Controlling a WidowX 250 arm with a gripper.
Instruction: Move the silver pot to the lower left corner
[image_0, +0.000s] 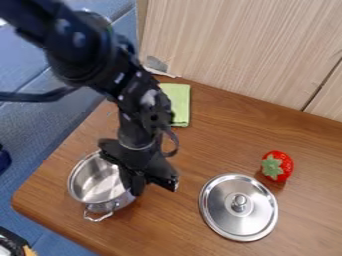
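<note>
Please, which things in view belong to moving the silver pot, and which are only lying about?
For the job:
- silver pot, near the table's lower left corner
- black robot arm, at the pot's right side

Lying about:
- round metal lid
- red strawberry
- green cloth

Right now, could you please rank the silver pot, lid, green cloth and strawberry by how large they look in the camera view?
1. Lid and silver pot: unsure which looks larger, since the gripper covers part of the pot.
2. Green cloth, partly hidden.
3. Strawberry, smallest.
</note>
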